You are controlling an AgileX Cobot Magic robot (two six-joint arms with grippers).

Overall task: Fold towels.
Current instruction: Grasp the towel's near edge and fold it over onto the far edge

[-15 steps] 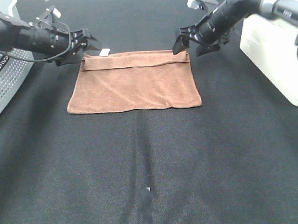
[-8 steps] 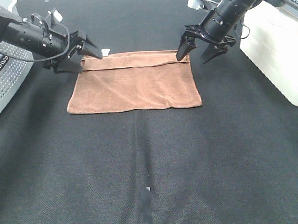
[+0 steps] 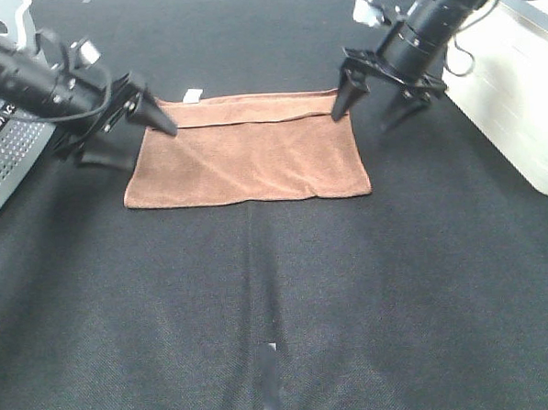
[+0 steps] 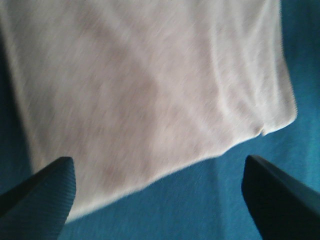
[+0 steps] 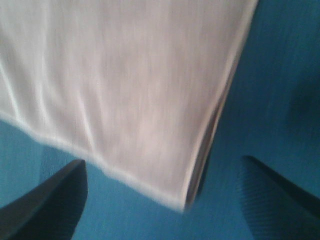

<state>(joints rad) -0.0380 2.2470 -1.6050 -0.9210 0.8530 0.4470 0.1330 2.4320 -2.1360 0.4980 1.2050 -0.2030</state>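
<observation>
Reddish-brown towel [image 3: 246, 156] is lying flat on the black table cover [image 3: 281, 333], in the far middle of the workspace, well apart from the grey basket [image 3: 5, 155] and the white bin [image 3: 517, 100]. It is looking already doubled once: a hem line is running just inside the far edge, with the white tag [image 3: 192, 95] poking out at the far-left corner. The left gripper [image 3: 150, 147] is hovering at the left far corner and the right gripper [image 3: 362, 122] at the right far corner, both with jaws spread wide and holding nothing. Both wrist views are bearing this out, cloth [image 4: 150, 90] [image 5: 125, 90] showing between parted tips, though blurred. Judging the step as taking hold for the next fold. To do it well, both arms should be dropping together, each pinching every layer at its corner; the right wrist view is showing stacked layers there, and catching only the top one would be opening the fold. Lifting should be staying level and low, and the travelling edge should be landing square on the opposite hem. Risk: uneven pull skewing the cloth.
</observation>
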